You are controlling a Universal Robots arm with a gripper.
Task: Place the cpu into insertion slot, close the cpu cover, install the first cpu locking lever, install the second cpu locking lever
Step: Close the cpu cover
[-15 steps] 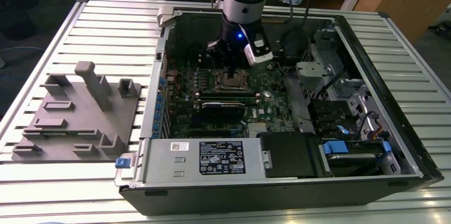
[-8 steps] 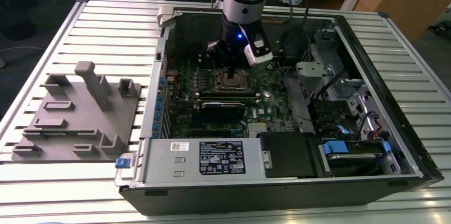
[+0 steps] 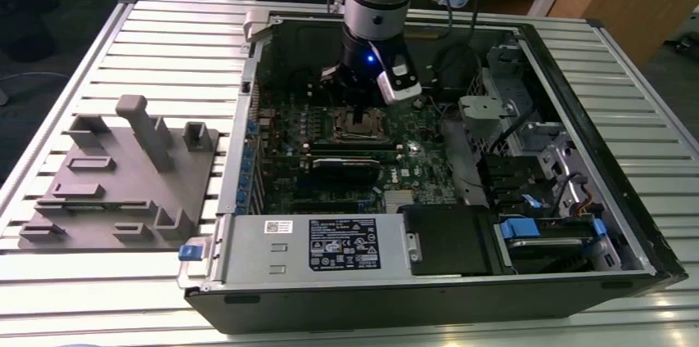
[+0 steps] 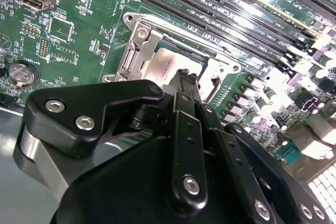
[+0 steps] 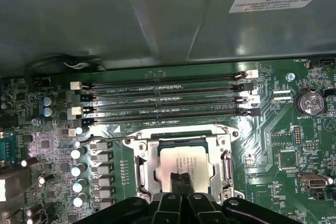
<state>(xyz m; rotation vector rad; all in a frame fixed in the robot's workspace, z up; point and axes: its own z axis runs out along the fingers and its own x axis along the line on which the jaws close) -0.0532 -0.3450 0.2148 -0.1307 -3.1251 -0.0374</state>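
- my gripper (image 5: pixel 181 181) hangs right over the insertion slot (image 5: pixel 181 141), fingertips pressed together; i see nothing pinched between them.
- in the second wrist view the gripper (image 4: pixel 186 80) reads as one narrow dark post, tip just above the slot's middle. whether it touches anything there, i can't tell.
- the cpu (image 5: pixel 184 161) is in the slot, pale metal top up, square to the dark rim; it looks seated flat.
- my read on the chip: light, stiff, thin, with a smooth top that would slide under a pad. i'd call it fragile on the contact side, so any hold belongs on two opposite edges, never a push down on one corner.
- the cpu cover (image 5: pixel 227 166) frames the slot on all sides and seems to lie down around the chip. latched or not, i can't say.
- that cover strikes me as thin springy sheet metal: press on the frame's edge, not through the cut-out.
- a wire locking lever (image 4: pixel 211 90) curls just beside the slot; slim and slippery, i'd guess, best caught at its hooked end.
- beyond the slot run the long memory slots (image 5: pixel 168 98).
- from the exterior view, the gripper (image 3: pixel 358 114) stands over the slot, inside the open computer case (image 3: pixel 611 159).
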